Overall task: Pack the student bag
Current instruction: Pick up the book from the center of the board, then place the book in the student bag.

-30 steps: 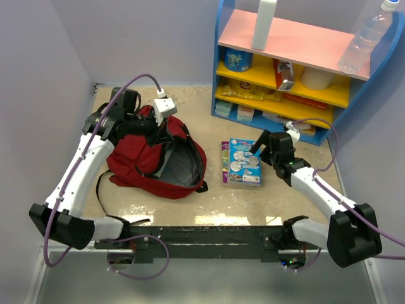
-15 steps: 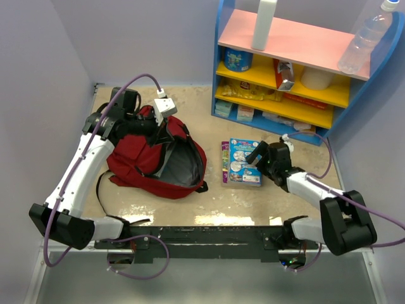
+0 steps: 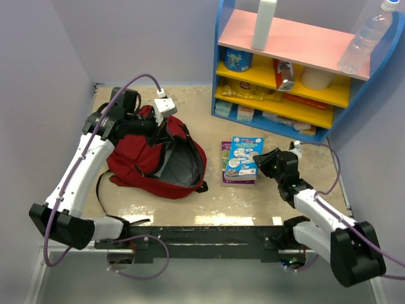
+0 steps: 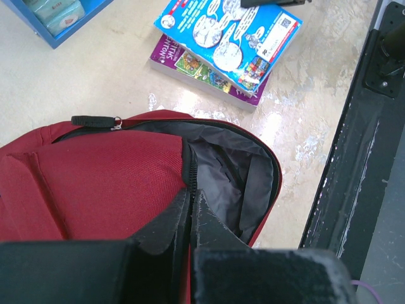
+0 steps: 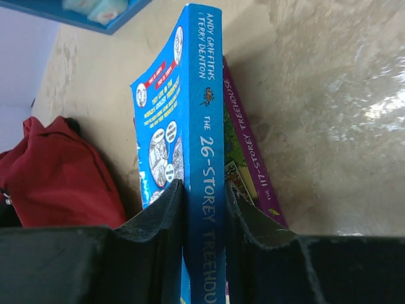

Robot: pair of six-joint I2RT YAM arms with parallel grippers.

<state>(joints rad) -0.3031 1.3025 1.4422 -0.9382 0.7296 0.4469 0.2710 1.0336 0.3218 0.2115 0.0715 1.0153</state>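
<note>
Three views, top first. Student bag (image 3: 155, 158) flat on surface (image 3: 209, 104), left of centre, mouth unzipped, only grey lining visible inside. Left claw (image 3: 163, 130) at far rim of that mouth, clamped onto bag fabric. Right of bag, near but apart: blue book (image 3: 243, 156) skewed over purple book (image 3: 224, 166), right claw (image 3: 261, 158) at blue book's right edge. Behind, against wall: blue shelf unit (image 3: 223, 63) with tub (image 3: 238, 60), snack packets (image 3: 250, 92) and white roll (image 3: 316, 79) in yellow compartments; clear bottle (image 3: 364, 38) and white cylinder (image 3: 264, 24) on pink top.

Left wrist: fingers (image 4: 161, 228) pinched tight on zipper edge of bag, hard to read from above. Deeper part of pocket in shadow; beyond lining, cannot tell. Both books at top of frame, blue one cut by frame edge.

Right wrist: right claw clamped on blue book, spine between the two pads (image 5: 161, 218), title "The 26-Storey Treehouse" legible only here. Purple book just beside, flat on surface, lower end hidden behind one pad. Red of bag at left edge, mostly out of frame.
</note>
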